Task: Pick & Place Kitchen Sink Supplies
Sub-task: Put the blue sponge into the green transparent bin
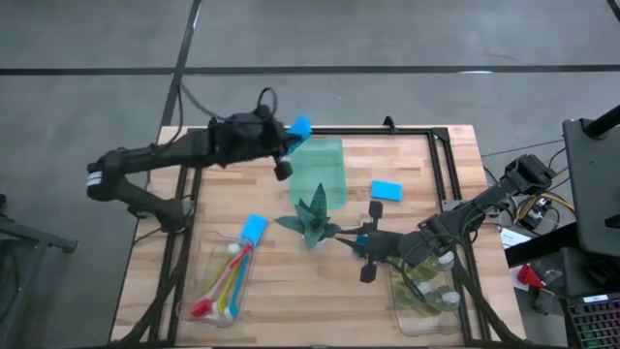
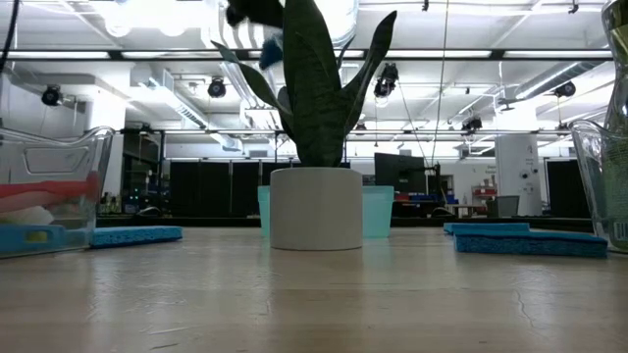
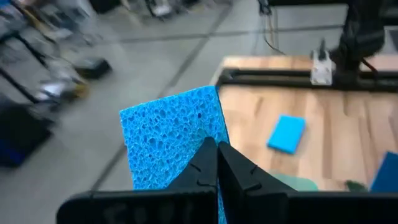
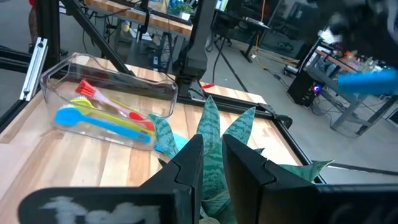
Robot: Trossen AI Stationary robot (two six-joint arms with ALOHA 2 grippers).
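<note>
Blue sponge (image 3: 171,140) sits clamped between the left gripper's (image 3: 216,167) fingers, raised above the far end of the translucent green tray (image 1: 319,173). Another blue sponge (image 1: 386,190) lies flat on the worktop (image 1: 310,291) just beside that tray, and a third (image 1: 254,226) lies flat by the clear bin (image 1: 217,281) holding the coloured brushes (image 1: 225,278). Beside the spiky plant (image 1: 312,219), the right gripper (image 1: 369,254) hangs with its fingers nearly together, grasping nothing, near the bin of soap bottles (image 1: 431,291).
</note>
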